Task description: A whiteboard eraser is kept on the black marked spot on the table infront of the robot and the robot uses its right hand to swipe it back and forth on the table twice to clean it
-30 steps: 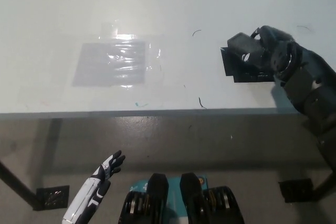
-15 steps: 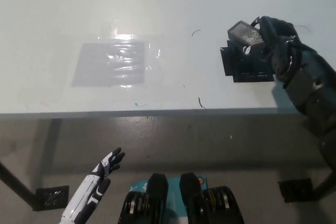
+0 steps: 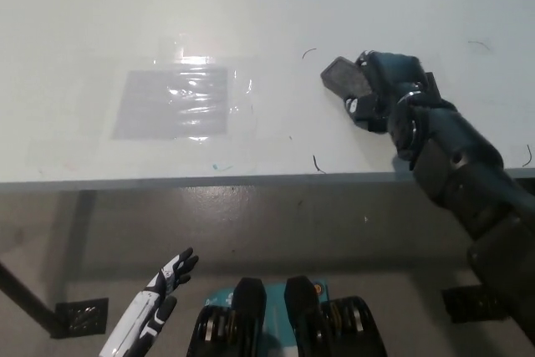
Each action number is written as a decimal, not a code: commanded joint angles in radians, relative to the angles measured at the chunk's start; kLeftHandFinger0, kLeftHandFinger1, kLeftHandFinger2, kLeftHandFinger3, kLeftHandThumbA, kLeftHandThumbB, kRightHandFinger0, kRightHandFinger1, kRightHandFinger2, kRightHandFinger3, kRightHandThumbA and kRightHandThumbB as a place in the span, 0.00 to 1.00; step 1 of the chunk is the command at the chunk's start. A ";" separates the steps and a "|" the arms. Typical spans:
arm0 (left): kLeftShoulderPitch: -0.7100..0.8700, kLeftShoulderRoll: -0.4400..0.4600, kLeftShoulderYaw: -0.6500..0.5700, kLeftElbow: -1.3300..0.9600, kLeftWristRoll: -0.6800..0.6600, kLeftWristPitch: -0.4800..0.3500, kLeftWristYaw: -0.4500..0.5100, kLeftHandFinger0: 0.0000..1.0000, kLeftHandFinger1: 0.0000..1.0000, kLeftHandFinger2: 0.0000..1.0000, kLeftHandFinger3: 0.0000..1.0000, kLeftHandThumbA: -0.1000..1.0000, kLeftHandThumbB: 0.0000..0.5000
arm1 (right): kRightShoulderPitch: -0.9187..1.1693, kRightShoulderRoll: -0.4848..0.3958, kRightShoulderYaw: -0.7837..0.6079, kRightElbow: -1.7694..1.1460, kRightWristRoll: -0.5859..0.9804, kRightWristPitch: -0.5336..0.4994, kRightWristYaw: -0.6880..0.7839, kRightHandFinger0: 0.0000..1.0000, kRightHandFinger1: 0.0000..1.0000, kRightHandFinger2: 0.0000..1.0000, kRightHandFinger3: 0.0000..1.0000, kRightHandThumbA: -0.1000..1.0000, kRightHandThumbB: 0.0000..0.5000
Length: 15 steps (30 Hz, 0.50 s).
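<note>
Since the earlier pictures the right robot hand [image 3: 376, 99] has carried the whiteboard eraser [image 3: 343, 78] toward the robot's left, off the black marked spot, which the arm now covers or hides. The black robot hand is clenched around the eraser, whose grey face juts out past the fingers toward picture left, tilted rather than flat; whether its lower edge touches the desk [image 3: 267, 6] cannot be told. The black right arm [image 3: 468, 181] runs from the robot hand down to the lower right, crossing the desk's front edge.

Just beyond the eraser lies a short curved pen mark [image 3: 309, 53] on the white surface, and another small dark mark [image 3: 317, 164] sits nearer the front edge, below the eraser. Well apart to the left, a shiny sheet of clear film [image 3: 175, 102] lies flat on the desk over a greyish patch.

The white left robot hand [image 3: 171, 272] rests low at the lower left, below the desk edge, its fingers apart and holding nothing.
</note>
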 commanded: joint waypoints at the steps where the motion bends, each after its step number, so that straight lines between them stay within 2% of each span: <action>1: 0.013 0.009 0.002 -0.016 0.007 -0.036 -0.003 1.00 1.00 1.00 1.00 1.00 0.79 | -0.014 0.025 0.018 -0.003 -0.034 -0.006 0.027 0.14 0.17 0.26 0.52 0.47 0.50; 2: 0.015 0.010 0.001 -0.016 0.008 -0.037 -0.004 1.00 1.00 1.00 1.00 1.00 0.79 | -0.014 0.027 0.019 -0.004 -0.034 -0.009 0.027 0.15 0.17 0.27 0.52 0.48 0.50; 3: 0.015 0.011 0.001 -0.016 0.006 -0.038 -0.005 1.00 1.00 1.00 1.00 1.00 0.78 | -0.017 0.029 0.020 -0.005 -0.034 -0.014 0.027 0.09 0.11 0.21 0.44 0.47 0.48; 4: 0.013 0.012 0.001 -0.014 0.004 -0.039 -0.006 1.00 1.00 1.00 1.00 1.00 0.78 | -0.021 0.031 0.022 -0.007 -0.035 -0.020 0.027 0.05 0.08 0.20 0.42 0.47 0.48; 5: 0.009 0.012 0.001 -0.012 0.003 -0.041 -0.008 1.00 1.00 1.00 1.00 1.00 0.78 | -0.028 0.034 0.020 -0.012 -0.032 -0.033 0.025 0.00 0.00 0.09 0.27 0.47 0.48; 6: 0.005 0.011 0.001 -0.010 0.002 -0.040 -0.008 1.00 1.00 1.00 1.00 1.00 0.78 | -0.041 0.044 0.019 -0.018 -0.030 -0.041 0.023 0.00 0.00 0.05 0.21 0.47 0.50; 7: 0.000 0.009 0.002 -0.003 -0.006 -0.040 -0.009 1.00 1.00 1.00 1.00 1.00 0.80 | -0.061 0.063 0.030 -0.021 -0.041 -0.046 0.026 0.06 0.09 0.11 0.27 0.49 0.49; 9: -0.007 0.006 0.002 0.005 -0.012 -0.039 -0.010 1.00 1.00 1.00 1.00 1.00 0.82 | -0.086 0.091 0.039 -0.027 -0.048 -0.055 0.025 0.05 0.07 0.10 0.26 0.47 0.49; 10: -0.012 0.005 0.002 0.010 -0.018 -0.043 -0.012 1.00 1.00 1.00 1.00 1.00 0.79 | -0.107 0.115 0.042 -0.031 -0.049 -0.050 0.037 0.01 0.05 0.10 0.28 0.49 0.49; 12: -0.018 -0.001 0.003 0.018 -0.020 -0.049 -0.008 1.00 1.00 1.00 1.00 1.00 0.75 | -0.142 0.156 0.049 -0.036 -0.055 -0.039 0.054 0.00 0.05 0.12 0.35 0.51 0.48; 13: -0.022 -0.002 0.004 0.018 -0.019 -0.047 -0.007 1.00 1.00 1.00 1.00 1.00 0.75 | -0.153 0.172 0.052 -0.037 -0.059 -0.040 0.052 0.04 0.09 0.17 0.40 0.50 0.49; 14: -0.028 -0.004 0.004 0.019 -0.019 -0.045 -0.006 1.00 1.00 1.00 1.00 1.00 0.75 | -0.164 0.182 0.055 -0.038 -0.062 -0.045 0.049 0.04 0.09 0.17 0.41 0.49 0.50; 15: -0.037 -0.005 0.005 0.020 -0.022 -0.041 -0.007 1.00 1.00 1.00 1.00 1.00 0.74 | -0.177 0.195 0.056 -0.036 -0.063 -0.053 0.047 0.04 0.08 0.15 0.36 0.48 0.50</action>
